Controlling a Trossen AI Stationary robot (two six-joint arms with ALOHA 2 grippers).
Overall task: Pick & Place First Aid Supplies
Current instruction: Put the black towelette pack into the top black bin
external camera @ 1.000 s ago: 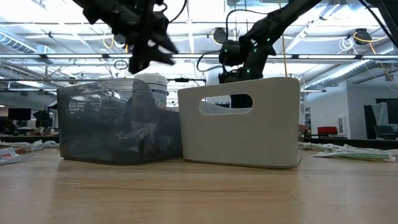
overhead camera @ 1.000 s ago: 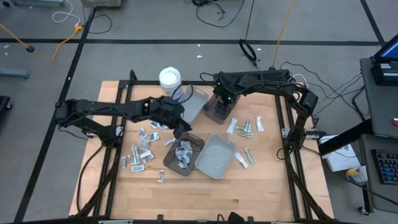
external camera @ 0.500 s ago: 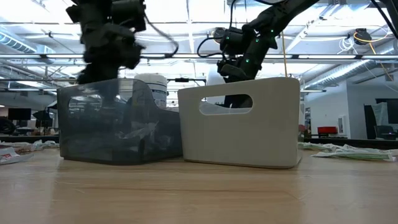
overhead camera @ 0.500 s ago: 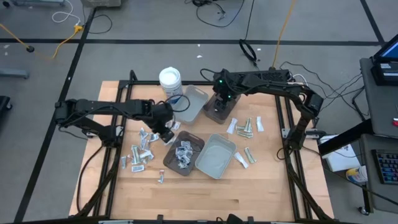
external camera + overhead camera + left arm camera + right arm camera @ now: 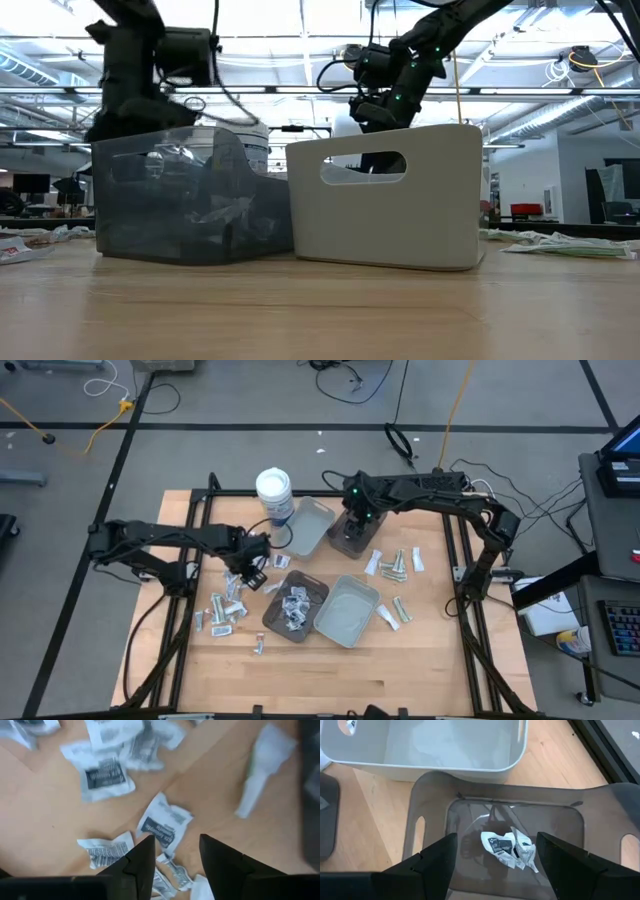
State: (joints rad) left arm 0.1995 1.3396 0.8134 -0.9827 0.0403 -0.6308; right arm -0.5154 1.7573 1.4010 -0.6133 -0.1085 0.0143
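Fingers of the left gripper [image 5: 175,857] are seen parted with a narrow gap and nothing between them, poised above a scatter of small crumpled white printed packets [image 5: 164,824] on the pale wooden table [image 5: 330,670]. From above, this left gripper [image 5: 254,572] is placed over the left-hand group of packets [image 5: 222,607], just beside the dark translucent plastic tray [image 5: 296,607] that already holds several packets.

Fingers of the right gripper [image 5: 495,865] are spread wide and empty, held over a smoky brown translucent plastic tray [image 5: 435,795] in which a few white packets [image 5: 510,847] lie on the floor. A pale grey rectangular plastic tray [image 5: 420,745] is seen just beyond it, touching or nearly touching its rim. From above, the right gripper [image 5: 352,520] is found over that brown tray at the back of the table, beside the grey tray [image 5: 312,525].

A second pale grey tray [image 5: 346,611] lies next to the dark one near the table's middle. More packets and pale narrow strips [image 5: 395,565] are scattered on the right side, well apart from the left group. A white round tub with a blue label [image 5: 274,492] stands at the back.
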